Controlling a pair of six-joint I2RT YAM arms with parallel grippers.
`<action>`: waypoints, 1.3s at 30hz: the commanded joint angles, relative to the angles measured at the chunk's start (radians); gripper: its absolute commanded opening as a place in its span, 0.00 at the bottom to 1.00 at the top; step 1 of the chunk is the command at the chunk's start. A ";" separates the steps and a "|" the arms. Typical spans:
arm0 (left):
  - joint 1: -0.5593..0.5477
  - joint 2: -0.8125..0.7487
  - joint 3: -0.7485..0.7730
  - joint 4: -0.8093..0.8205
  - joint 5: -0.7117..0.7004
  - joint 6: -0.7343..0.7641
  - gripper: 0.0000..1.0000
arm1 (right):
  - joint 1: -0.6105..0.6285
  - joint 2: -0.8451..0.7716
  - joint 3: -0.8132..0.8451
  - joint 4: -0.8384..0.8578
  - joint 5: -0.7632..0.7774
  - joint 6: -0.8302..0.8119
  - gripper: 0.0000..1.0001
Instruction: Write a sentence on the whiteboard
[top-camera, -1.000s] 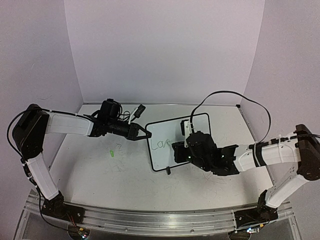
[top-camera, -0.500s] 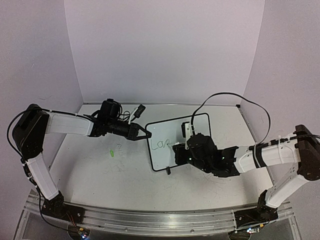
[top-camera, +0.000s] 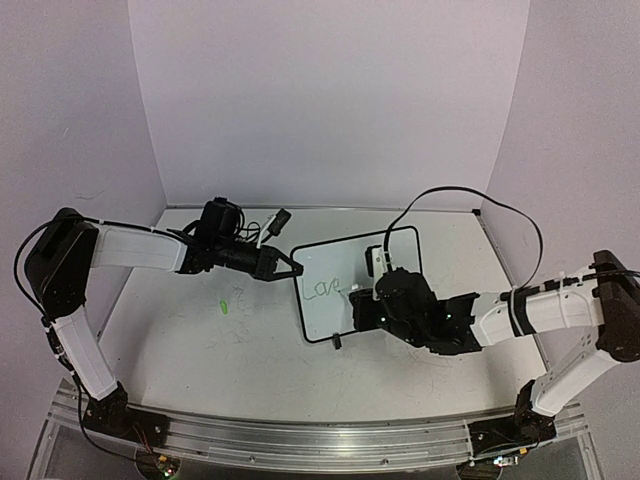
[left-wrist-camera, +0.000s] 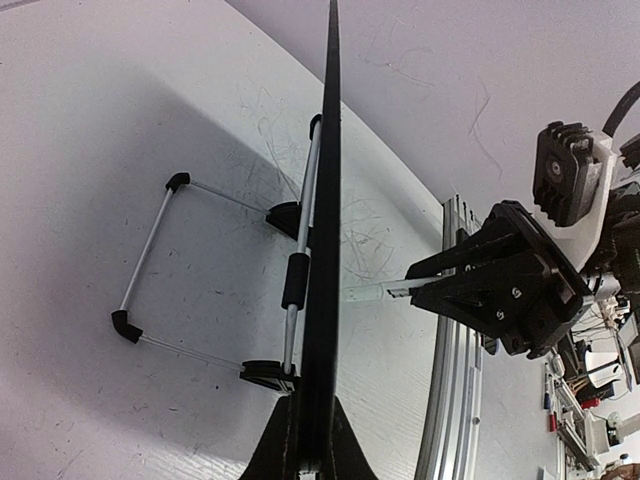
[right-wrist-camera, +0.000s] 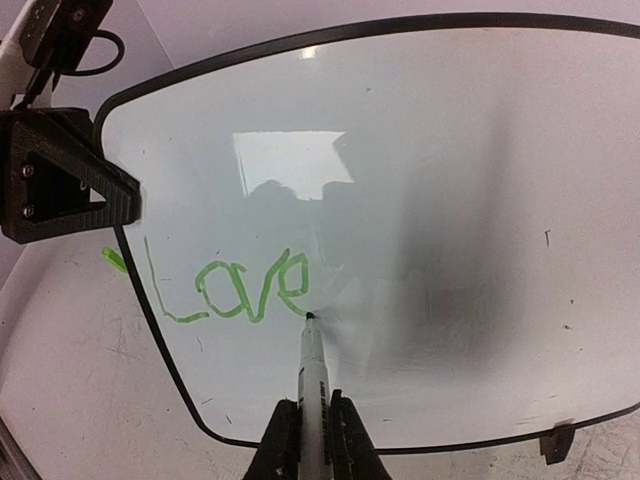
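Reaching inward, right tool (right-wrist-camera: 312, 425) gripping marker (right-wrist-camera: 311, 365), tip on whiteboard (right-wrist-camera: 450, 180); left tool (left-wrist-camera: 308, 445) clamping its edge

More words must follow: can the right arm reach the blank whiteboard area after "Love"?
Probably yes: the right gripper holds the marker at the "e", and nothing covers the whiteboard beyond.

Whiteboard (right-wrist-camera: 450, 150) right edge cut off — marker (right-wrist-camera: 310, 355) barrel visible in right hand (right-wrist-camera: 312, 408).

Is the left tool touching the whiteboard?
Touching. In the left wrist view, the left tool clamps the whiteboard by its black edge, with no gap visible.
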 joint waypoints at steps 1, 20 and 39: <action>-0.003 -0.046 0.010 -0.009 0.049 -0.003 0.00 | -0.003 -0.069 0.006 -0.034 0.028 -0.032 0.00; -0.002 -0.042 0.019 -0.034 0.023 0.026 0.00 | -0.037 -0.456 -0.124 0.030 0.048 -0.279 0.00; -0.003 -0.046 0.031 -0.056 0.010 0.039 0.01 | -0.037 -0.297 -0.056 -0.025 -0.044 -0.187 0.00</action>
